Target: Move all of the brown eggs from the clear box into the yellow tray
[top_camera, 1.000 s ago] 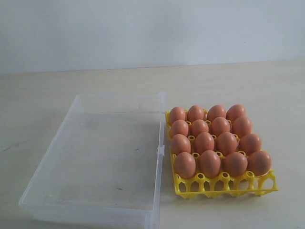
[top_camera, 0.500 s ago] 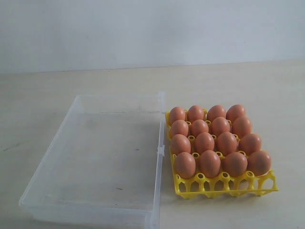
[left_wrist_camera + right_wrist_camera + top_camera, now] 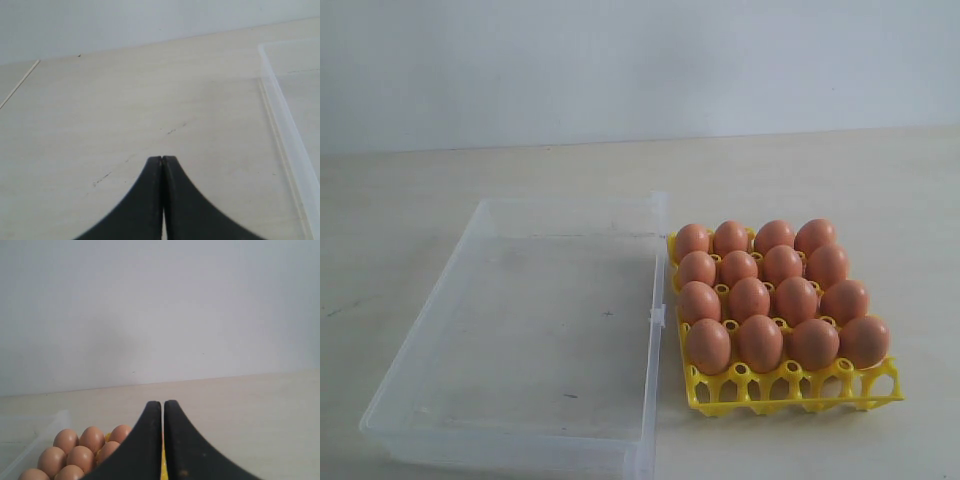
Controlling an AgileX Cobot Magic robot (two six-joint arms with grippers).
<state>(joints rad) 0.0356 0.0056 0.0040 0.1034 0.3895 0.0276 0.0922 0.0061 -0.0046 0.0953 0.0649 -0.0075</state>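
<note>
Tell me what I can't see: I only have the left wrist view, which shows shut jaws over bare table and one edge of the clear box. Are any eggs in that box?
Observer: No. The exterior view shows the clear box holding no eggs.
Operator: Where are they?
Observer: Sixteen brown eggs fill the yellow tray beside the box, one per cup.
Operator: And the right arm?
Observer: The right wrist view shows the right jaws shut with nothing between them, and some of the eggs in the tray behind them.
</note>
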